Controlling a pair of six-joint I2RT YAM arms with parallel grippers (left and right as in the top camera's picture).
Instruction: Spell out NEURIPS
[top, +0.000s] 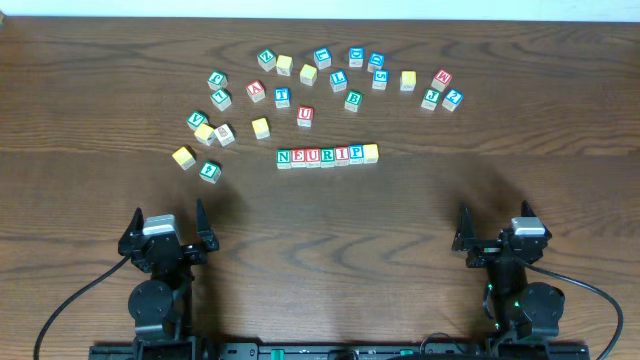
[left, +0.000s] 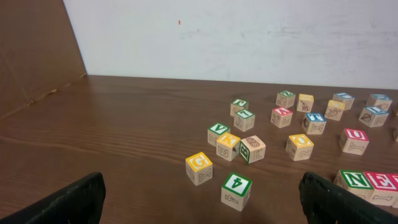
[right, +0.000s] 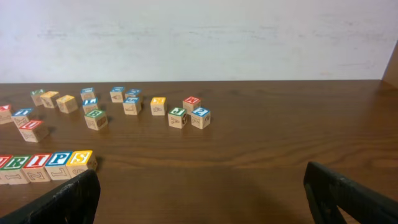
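Observation:
The NEURIPS row lies mid-table: seven wooden cubes side by side showing N, E, U, R, I, P and a yellow-faced cube at its right end. In the left wrist view its N and E cubes show at the right edge. The right wrist view shows the R, I, P cubes and the yellow S cube at the left. My left gripper is open and empty near the front left. Open and empty too, my right gripper sits at the front right.
Several loose letter cubes are scattered in an arc behind the row. A yellow G cube and a green-bordered cube lie just ahead of the left gripper. A white wall bounds the table's far edge.

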